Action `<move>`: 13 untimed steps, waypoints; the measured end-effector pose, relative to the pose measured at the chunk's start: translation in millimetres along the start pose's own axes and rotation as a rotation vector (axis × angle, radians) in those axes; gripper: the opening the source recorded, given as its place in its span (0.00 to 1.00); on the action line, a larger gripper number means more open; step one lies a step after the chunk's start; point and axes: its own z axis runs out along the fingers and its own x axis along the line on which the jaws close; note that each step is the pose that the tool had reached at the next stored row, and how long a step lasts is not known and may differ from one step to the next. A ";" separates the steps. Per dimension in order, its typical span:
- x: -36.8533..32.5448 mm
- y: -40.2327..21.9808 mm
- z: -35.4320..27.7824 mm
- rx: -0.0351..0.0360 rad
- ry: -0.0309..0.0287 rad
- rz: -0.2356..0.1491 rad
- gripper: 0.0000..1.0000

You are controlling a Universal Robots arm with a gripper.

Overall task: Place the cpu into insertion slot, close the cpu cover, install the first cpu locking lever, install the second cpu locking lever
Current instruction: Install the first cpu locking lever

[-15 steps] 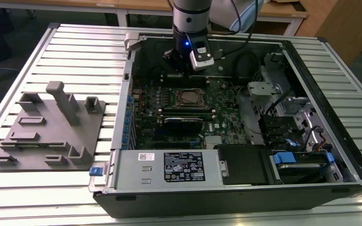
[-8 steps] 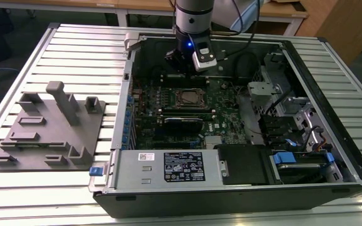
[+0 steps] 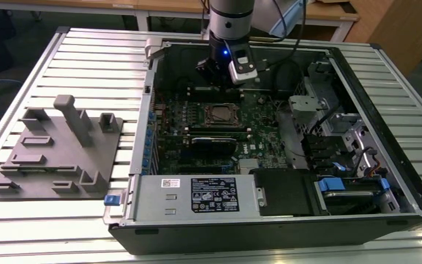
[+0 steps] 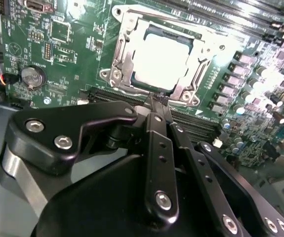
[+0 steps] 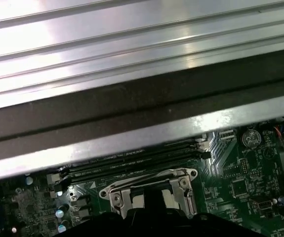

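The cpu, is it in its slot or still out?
In. The cpu lies flat inside the insertion slot, with the cpu cover framing it.

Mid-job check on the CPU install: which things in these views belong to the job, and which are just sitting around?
Belongs to the job:
cpu, seated in the insertion slot
cpu cover, down around the chip
gripper, fingers together at the socket's edge

Just lying about:
power supply box
grey fixture block on the table
coin battery
memory slots
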 end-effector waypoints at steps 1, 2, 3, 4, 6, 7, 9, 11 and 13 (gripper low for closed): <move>-0.4 -1.8 0.0 0.0000 0.0001 0.000 0.11; -0.9 -3.7 -0.1 0.0000 0.0000 0.000 0.11; -1.3 -5.6 -0.2 0.0001 0.0001 0.000 0.11; -1.8 -7.6 -0.2 0.0001 0.0001 0.000 0.11; -2.6 -11.0 -0.3 -0.0001 0.0000 0.000 0.11; -2.8 -12.2 -0.4 -0.0002 0.0000 0.000 0.11; -2.9 -12.4 -0.7 -0.0006 0.0003 0.000 0.11; -3.0 -12.4 -2.5 -0.0027 0.0007 0.000 0.11; -3.2 -12.8 -3.2 -0.0041 0.0008 0.000 0.11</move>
